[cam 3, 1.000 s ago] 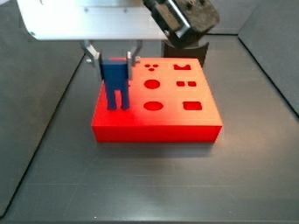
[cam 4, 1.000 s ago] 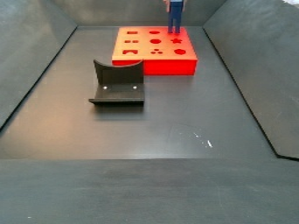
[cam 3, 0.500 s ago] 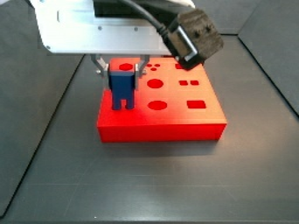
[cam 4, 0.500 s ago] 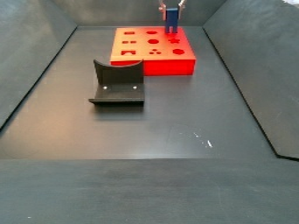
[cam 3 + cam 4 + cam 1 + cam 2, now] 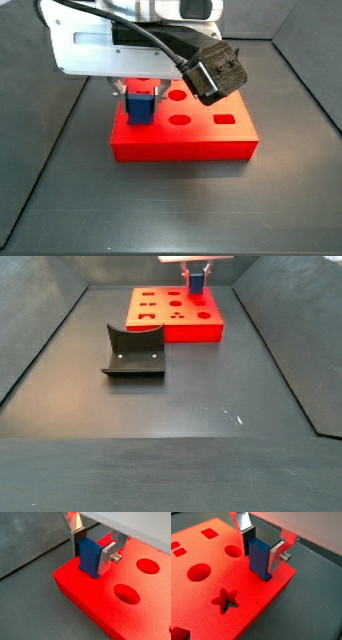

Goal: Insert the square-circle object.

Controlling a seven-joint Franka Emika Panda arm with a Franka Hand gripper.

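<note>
Blue square-circle object (image 5: pixel 89 556), clamped in the gripper (image 5: pixel 92 548), partly sunk into the red block (image 5: pixel 127 612)'s corner; full seating remains.

A red block (image 5: pixel 171 324) sits on the dark floor (image 5: pixel 201 396) at the far end of the walled bin, flat and square to the walls. Its top carries shaped holes: a star (image 5: pixel 226 599), round ones (image 5: pixel 199 572) and a small square (image 5: pixel 210 532) in a wrist view, and three small dots and a notched hole along one edge. The fixture (image 5: pixel 134 352) stands nearer and slightly left, apart from the block.
</note>
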